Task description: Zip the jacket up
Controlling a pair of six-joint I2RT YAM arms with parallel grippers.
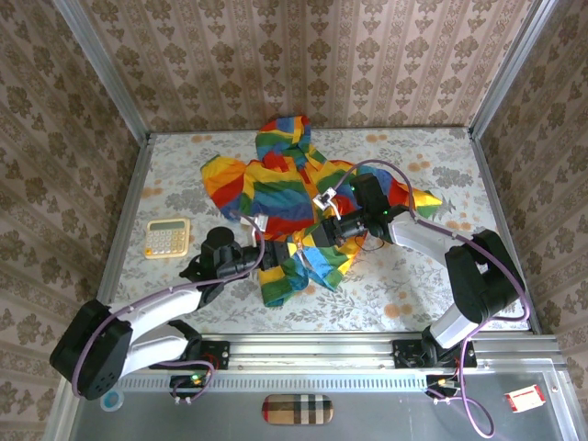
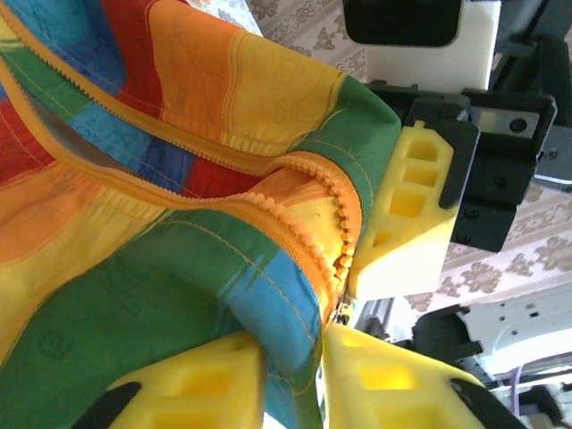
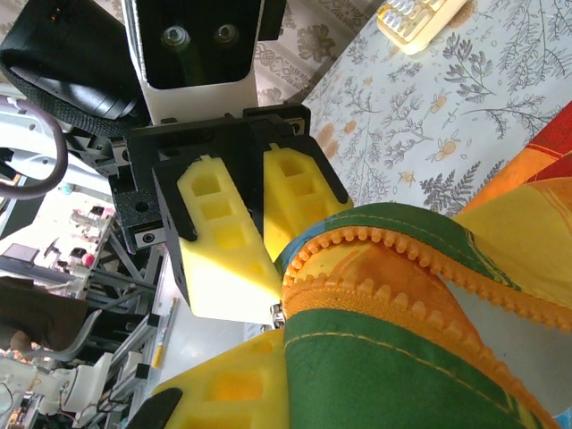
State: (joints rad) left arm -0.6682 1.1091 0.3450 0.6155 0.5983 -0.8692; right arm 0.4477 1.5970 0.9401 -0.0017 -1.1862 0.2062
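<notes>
While the jacket (image 1: 285, 188) lies rumpled on the counter (image 1: 413, 276), its hem is pinched by the left fingers (image 2: 206, 384) and the right fingers (image 2: 402, 214) at the zipper (image 2: 349, 223) foot; the teeth rows are seen parted, so nearly all zipping is judged undone.

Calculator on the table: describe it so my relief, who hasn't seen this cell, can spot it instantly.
Start from the floral-patterned table, then go to its left side, left of the crumpled rainbow jacket. The calculator lies flat there, apart from the fabric: a small cream rectangle with rows of keys, the only hard, square-edged thing nearby.
</notes>
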